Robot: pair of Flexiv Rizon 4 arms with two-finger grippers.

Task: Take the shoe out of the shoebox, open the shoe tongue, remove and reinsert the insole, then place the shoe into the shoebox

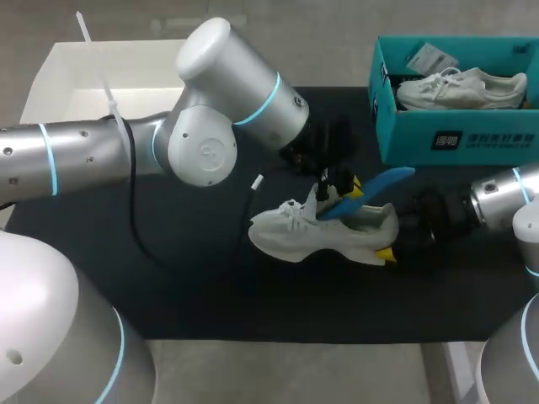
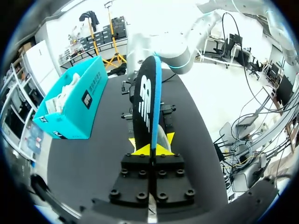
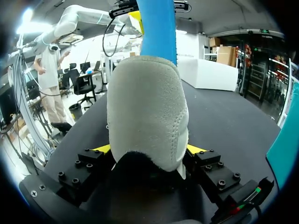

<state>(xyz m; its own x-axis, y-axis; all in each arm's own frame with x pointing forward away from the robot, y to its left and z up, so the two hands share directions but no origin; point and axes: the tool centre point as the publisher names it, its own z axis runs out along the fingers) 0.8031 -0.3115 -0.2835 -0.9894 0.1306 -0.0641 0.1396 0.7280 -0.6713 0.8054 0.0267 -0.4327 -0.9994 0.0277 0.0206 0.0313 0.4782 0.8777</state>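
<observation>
Shoe (image 1: 324, 231), white: sat mid-table on the black mat (image 1: 210, 295), outside the shoebox (image 1: 455, 139), toe toward your left. Your right gripper (image 3: 148, 150) was clamped on its heel, one yellow tip at each side. Insole (image 2: 145, 100), blue: slanted over the shoe's opening, pinched edgewise in your left gripper (image 2: 152, 150), fingers nearly together. Shoebox, teal: far right corner, holding a second white shoe (image 1: 459, 88). White bin (image 1: 84, 76): far left.
</observation>
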